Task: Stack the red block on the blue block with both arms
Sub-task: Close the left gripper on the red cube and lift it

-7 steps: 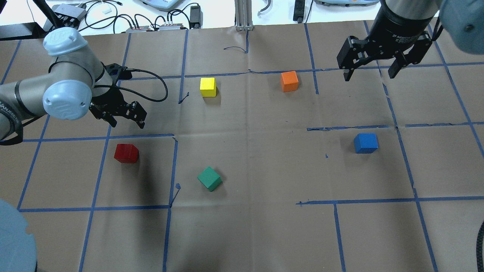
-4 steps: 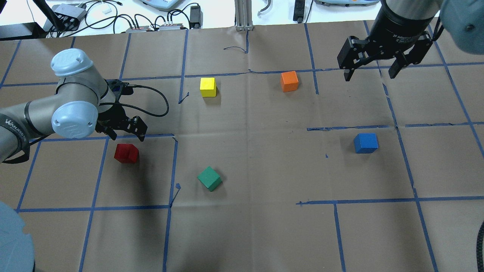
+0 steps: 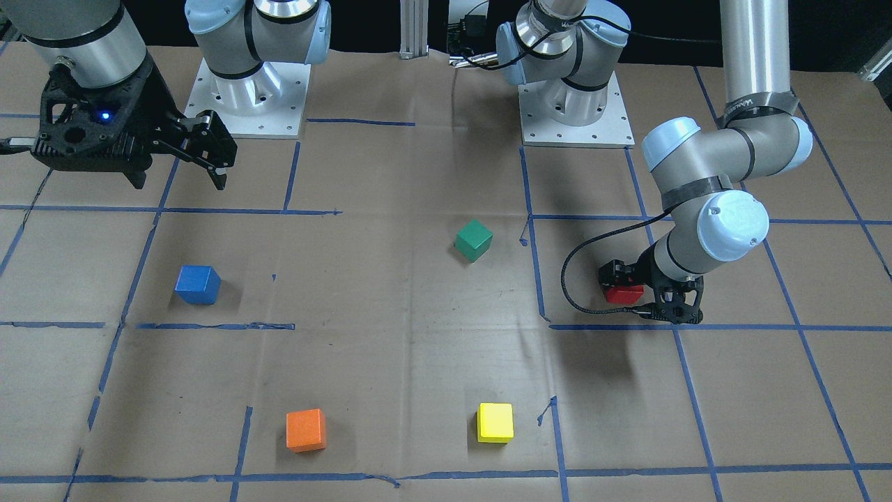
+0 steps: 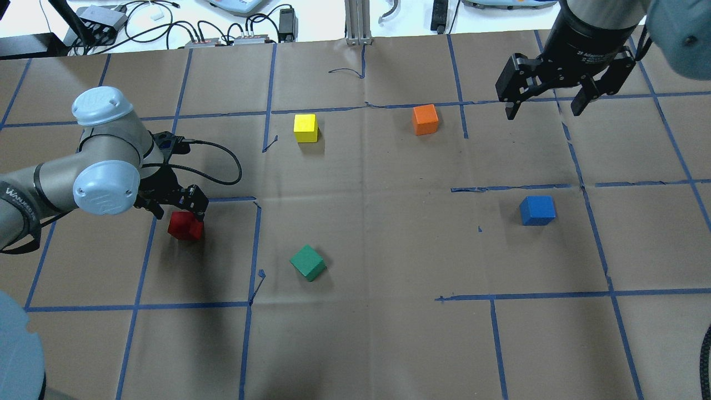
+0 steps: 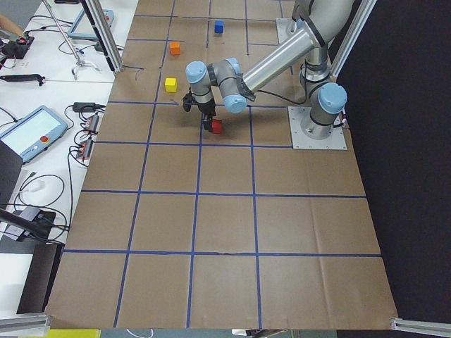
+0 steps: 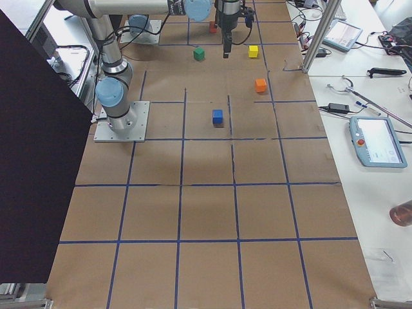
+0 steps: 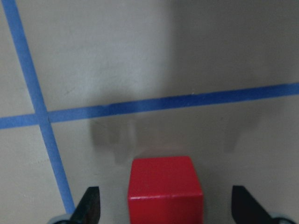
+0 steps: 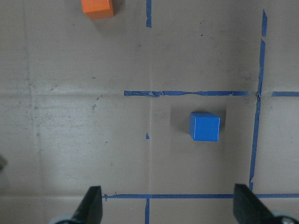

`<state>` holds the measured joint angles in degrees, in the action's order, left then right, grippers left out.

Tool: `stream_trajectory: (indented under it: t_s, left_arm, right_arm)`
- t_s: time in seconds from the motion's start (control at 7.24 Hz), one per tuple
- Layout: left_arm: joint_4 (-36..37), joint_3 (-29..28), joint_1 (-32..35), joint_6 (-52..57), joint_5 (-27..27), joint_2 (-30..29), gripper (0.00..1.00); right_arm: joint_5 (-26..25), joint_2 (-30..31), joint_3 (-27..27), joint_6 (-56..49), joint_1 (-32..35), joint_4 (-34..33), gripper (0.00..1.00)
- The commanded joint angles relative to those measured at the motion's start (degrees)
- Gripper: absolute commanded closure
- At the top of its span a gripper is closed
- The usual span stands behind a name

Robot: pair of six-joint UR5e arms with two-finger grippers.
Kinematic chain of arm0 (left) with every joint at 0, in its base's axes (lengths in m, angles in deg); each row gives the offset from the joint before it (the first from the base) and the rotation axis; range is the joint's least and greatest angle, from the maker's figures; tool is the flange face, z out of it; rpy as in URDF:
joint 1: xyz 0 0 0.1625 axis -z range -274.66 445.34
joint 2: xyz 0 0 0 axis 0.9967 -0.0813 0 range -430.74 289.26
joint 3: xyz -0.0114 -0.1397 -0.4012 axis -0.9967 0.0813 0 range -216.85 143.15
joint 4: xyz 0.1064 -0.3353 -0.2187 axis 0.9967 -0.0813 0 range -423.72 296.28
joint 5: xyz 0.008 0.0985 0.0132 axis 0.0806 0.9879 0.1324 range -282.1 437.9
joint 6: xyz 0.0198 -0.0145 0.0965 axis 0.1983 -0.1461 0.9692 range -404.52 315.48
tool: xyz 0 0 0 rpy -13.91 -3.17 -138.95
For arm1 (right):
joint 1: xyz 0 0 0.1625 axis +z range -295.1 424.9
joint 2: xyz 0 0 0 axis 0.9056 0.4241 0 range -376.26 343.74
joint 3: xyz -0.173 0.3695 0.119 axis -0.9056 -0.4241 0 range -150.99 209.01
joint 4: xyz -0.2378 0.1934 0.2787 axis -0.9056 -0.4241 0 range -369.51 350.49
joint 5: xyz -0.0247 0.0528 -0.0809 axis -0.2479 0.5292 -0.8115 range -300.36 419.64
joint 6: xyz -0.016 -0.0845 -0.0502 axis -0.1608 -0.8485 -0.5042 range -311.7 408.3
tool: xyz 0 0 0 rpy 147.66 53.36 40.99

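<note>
- The red block (image 4: 186, 226) sat on the left of the table (image 4: 389, 344), inside a taped square and well apart from everything else. I judged the pick had not yet been made.
- The left gripper (image 4: 178, 209) was low over it with its jaws apart. In the left wrist view one finger stood on each side of the cube with a clear gap on both sides. The cube showed only at the bottom edge of that view, so I could not tell how deep the fingers reached. If I closed too high, they would pinch only the top edge and the block could squirt out or tip.
- If I drove further down to fix that, the tips could dig into the brown paper.
- The green block (image 4: 308, 263) lay near and right of the red one. A low carry toward the middle could clip it.
- The blue block (image 4: 537, 210) sat alone on the right. It was well apart from the red cube, so I expected a hand-over. A loose or skewed grip there could drop the cube.
- The right gripper (image 4: 543, 111) hung high at the far right, jaws apart and empty. A late or off-centre release onto the blue cube could shove it or topple the stack.
</note>
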<state>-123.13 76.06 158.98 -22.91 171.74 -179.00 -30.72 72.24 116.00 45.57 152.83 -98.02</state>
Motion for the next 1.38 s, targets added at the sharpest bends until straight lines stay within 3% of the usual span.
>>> stream_trajectory:
  t_s: [0.0, 0.14, 0.41, 0.55, 0.69, 0.97, 1.24]
  left_arm:
    - [0.1, 0.8, -0.8, 0.5, -2.0, -0.4, 0.0]
    - [0.0, 0.8, -0.8, 0.5, -2.2, -0.6, 0.09]
    - [-1.1, 0.6, -0.7, 0.5, 1.5, -0.5, 0.66]
    - [-1.1, 0.6, -0.6, 0.5, 1.7, -0.5, 0.77]
    - [-1.1, 0.1, -0.4, 0.2, 1.5, -0.5, 0.86]
    - [-1.5, -1.5, 1.6, -1.5, 1.1, 3.3, 0.89]
    - [-7.6, -6.0, 11.1, -13.8, 1.2, 7.0, 0.89]
  right_arm:
    - [0.0, 0.0, -0.1, 0.0, 0.0, 0.0, 0.0]
    - [0.0, 0.0, -0.1, -0.2, 0.0, 0.0, 0.0]
    - [0.0, 0.0, -0.1, -0.2, 0.0, 0.0, 0.0]
    - [0.0, 0.0, -0.1, -0.2, 0.0, 0.0, 0.0]
    - [0.0, -0.1, -0.1, -0.2, 0.0, 0.0, 0.0]
    - [0.0, -0.1, -0.1, -0.3, 0.0, 0.0, 0.0]
    - [0.0, -0.1, -0.1, -0.3, 0.0, 0.0, 0.0]
